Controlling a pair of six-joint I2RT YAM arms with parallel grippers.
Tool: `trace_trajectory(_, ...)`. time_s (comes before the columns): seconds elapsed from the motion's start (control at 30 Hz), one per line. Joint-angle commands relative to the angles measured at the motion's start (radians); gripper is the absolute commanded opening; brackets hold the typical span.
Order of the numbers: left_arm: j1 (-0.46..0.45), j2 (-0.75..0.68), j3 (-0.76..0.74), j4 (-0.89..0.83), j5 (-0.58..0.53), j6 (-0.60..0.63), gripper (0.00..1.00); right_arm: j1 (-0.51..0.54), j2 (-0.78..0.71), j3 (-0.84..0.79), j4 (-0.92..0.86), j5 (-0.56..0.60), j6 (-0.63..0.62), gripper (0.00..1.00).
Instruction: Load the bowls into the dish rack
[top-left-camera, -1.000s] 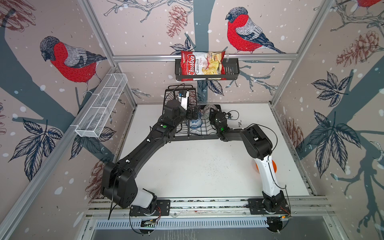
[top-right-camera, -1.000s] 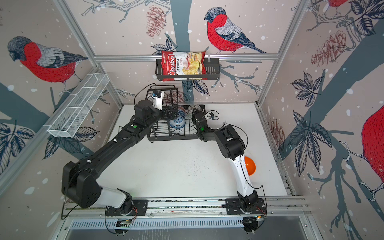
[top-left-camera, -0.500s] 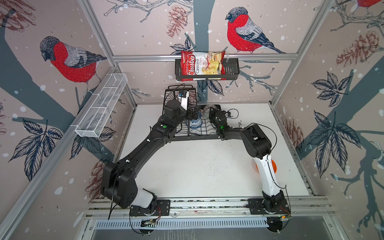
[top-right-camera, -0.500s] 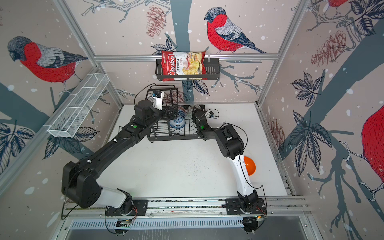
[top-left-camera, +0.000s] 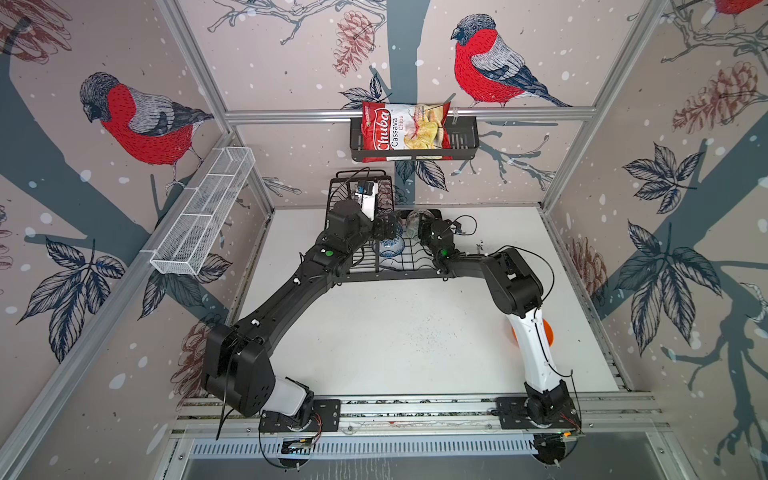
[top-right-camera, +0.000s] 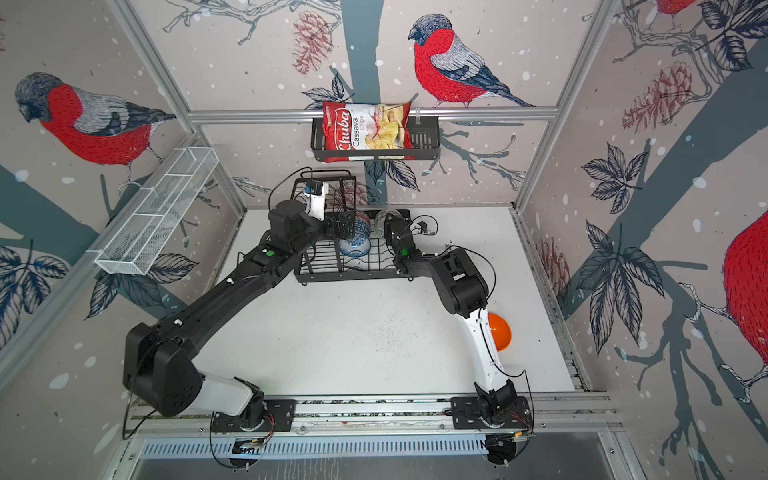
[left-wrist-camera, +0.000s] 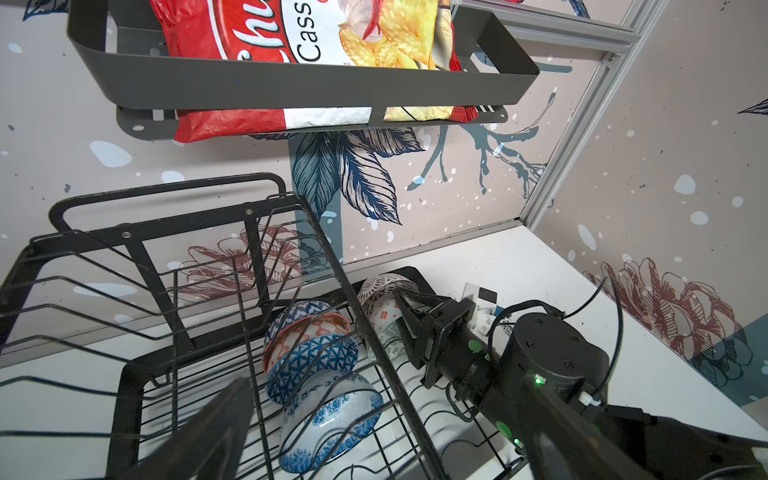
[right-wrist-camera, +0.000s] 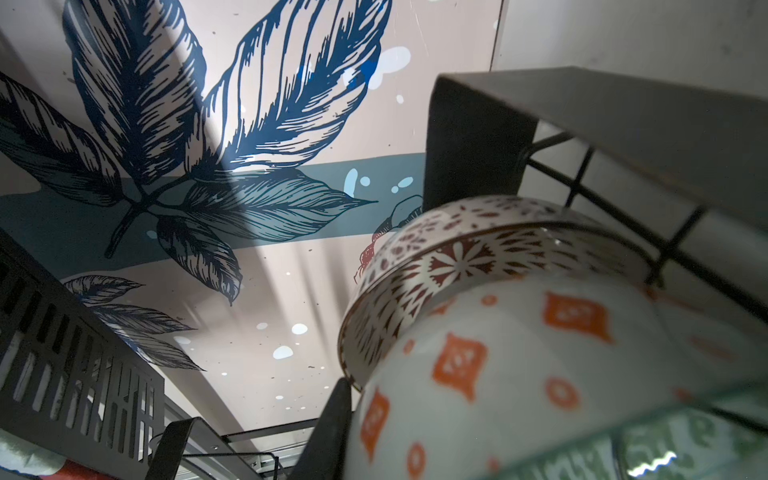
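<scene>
Loading step: by the look of it, a bowl was being settled on edge into the large black wire dish rack (top-right-camera: 353, 276), in the row on the right arm's side.
Right claw: the right claw (left-wrist-camera: 402, 311) sat low in the rack with its jaws close together, against the small white bowl with orange diamond marks (right-wrist-camera: 519, 374). Whether it pinched that bowl's rim or merely touched it, I could not tell.
Left claw: the left claw (top-right-camera: 341, 227) hung with jaws wide apart and nothing between them, well above the neighbouring row.
Bowls in the rack: the diamond bowl leaned against a white bowl with a dark radial pattern (right-wrist-camera: 415, 266). The neighbouring row held, among others, a blue geometric bowl (left-wrist-camera: 316, 365) and a blue-white floral bowl (left-wrist-camera: 332, 419), both on edge.
Bowl outstanding: a plain bright orange bowl (top-right-camera: 500, 332) lay on the white tabletop (top-right-camera: 353, 332), well apart from the rack and beside the right arm's lower link.
Next move: probably to free the right claw without tipping the leaning bowls and lift it clear of the wires. It would then swing back for the orange bowl, which looked to need a rim grip.
</scene>
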Motion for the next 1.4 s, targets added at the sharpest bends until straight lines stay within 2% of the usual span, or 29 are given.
trace_trajectory(0.0, 0.001, -0.008, 0.003, 0.021, 0.003, -0.005, 0.98, -0.003, 0.013, 0.005, -0.098, -0.016, -0.009, 0.28)
trace_trajectory(1.37, 0.001, -0.007, 0.002, 0.021, 0.005, -0.005, 0.98, -0.025, -0.045, -0.013, -0.051, -0.048, -0.073, 0.47)
